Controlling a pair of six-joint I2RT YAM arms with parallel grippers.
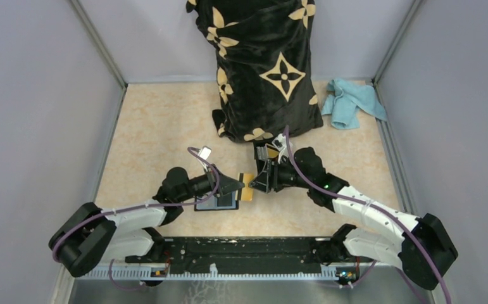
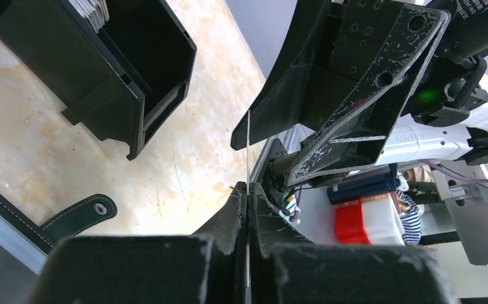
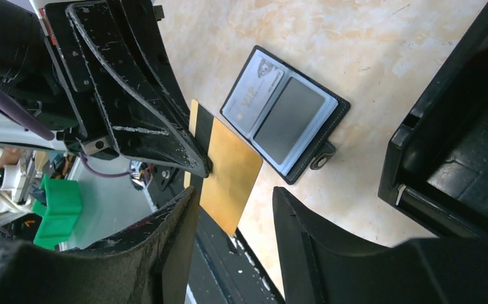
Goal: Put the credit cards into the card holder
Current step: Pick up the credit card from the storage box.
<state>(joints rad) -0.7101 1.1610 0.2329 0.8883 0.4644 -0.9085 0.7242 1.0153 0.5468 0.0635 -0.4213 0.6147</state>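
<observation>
The task is partly done. The card holder (image 3: 285, 117) lies open and flat on the table (image 1: 152, 139), at centre right of the right wrist view. 1 silvery card seems to sit in one of its facing pockets already, and the other, dark grey pocket looks empty. 1 gold card (image 3: 228, 171) is in the air and not yet pocketed. The left gripper (image 2: 247, 187) is clamped tight on it, the card showing edge-on as a thin line in the left wrist view. The right gripper (image 3: 235, 196) has its jaws apart, and the card's free end hangs between them with a gap on both sides. It looks like a handover or a regrip, so the insertion itself is left to do. The black box (image 2: 102, 63) at the upper left of the left wrist view shows pale card edges, so more cards may be waiting.

Room is tight at the middle of the top view. The 2 claws meet nose to nose, the holder lies just under the left one, and the box stands close behind the right one. The holder's strap tab (image 2: 80, 212) juts toward the box. Bare table opens to the left and right of centre, and a dark patterned cloth (image 1: 266, 69) closes off the top of the frame.
</observation>
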